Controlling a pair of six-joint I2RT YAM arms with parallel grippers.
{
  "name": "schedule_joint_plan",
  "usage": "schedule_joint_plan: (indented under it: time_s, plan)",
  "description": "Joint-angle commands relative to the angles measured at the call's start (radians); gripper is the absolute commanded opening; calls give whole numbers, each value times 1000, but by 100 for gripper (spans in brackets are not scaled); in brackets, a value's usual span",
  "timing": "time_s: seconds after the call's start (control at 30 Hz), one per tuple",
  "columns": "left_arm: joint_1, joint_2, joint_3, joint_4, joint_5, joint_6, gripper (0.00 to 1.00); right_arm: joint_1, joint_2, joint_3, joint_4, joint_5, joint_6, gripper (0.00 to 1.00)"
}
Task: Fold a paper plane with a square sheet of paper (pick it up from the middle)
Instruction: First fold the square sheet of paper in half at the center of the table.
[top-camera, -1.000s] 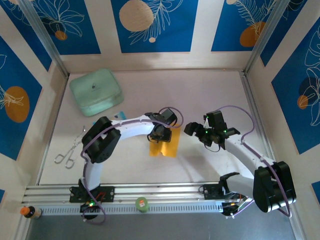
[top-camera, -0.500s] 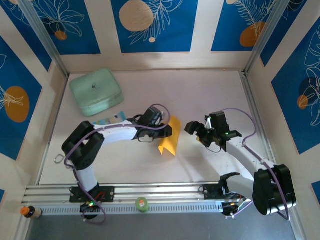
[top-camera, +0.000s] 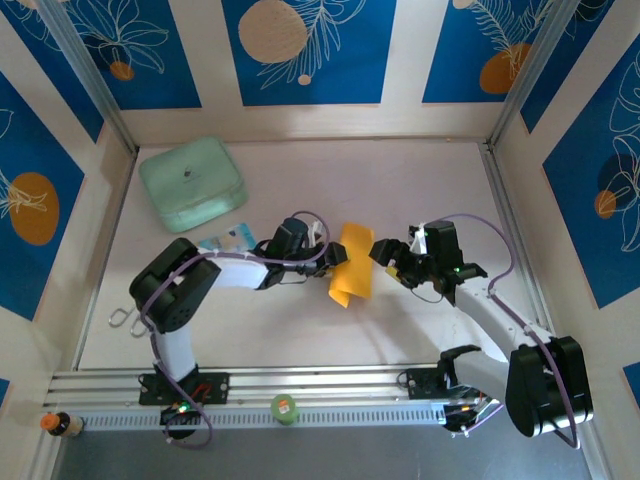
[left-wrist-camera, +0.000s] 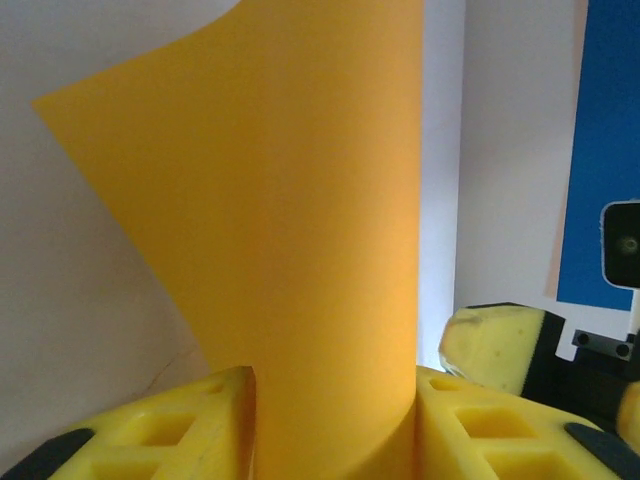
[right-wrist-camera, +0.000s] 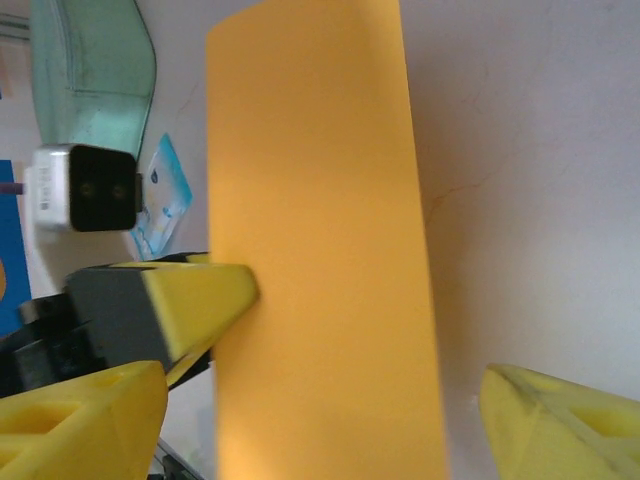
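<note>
thin orange-yellow square paper sheet (top-camera: 350, 266) | left pincer (top-camera: 333, 257) clamped mid-sheet, bowing it clear of counter (top-camera: 400, 190), likely presenting it | right pincer (top-camera: 386, 252) jaws apart, straddling sheet, no contact

Left fingers (left-wrist-camera: 180, 430) carried the square sheet of paper (top-camera: 350, 266) rightward; right fingers (right-wrist-camera: 80, 420) now straddle it.

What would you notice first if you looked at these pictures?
The bright orange-yellow sheet of paper jumps out first. It is lifted over the middle of the table, curled, and pinched by the left pincer. The right pincer is open right beside it, on its right side. A mint-green box sits in the table's far left corner.
</note>
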Motion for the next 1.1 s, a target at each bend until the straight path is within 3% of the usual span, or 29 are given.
schedule_joint_plan:
  time_s: [0.0, 0.17, 0.3, 0.43, 0.67, 0.87, 1.07]
  plan:
    - [8, 30, -29, 72, 16, -54, 42, -4, -8, -19, 23, -47, 5, 81]
    - [9, 44, -88, 231, 15, -100, 42, -5, 2, -22, 27, -58, 4, 79]
    - [14, 47, -54, 70, 17, -53, 40, -5, 13, -24, 32, -53, 10, 79]
    - [14, 53, -59, 48, 30, -48, 37, -4, 40, -9, 17, -68, -6, 78]
    - [13, 76, -34, 165, 177, -35, 32, -5, 67, 11, -6, -68, -31, 79]
    - [10, 46, 6, 159, 250, 33, 30, -12, -3, 18, -82, 45, -26, 79]
    - [9, 24, 37, 128, 320, 69, 31, -46, -87, 4, -119, 80, -21, 79]
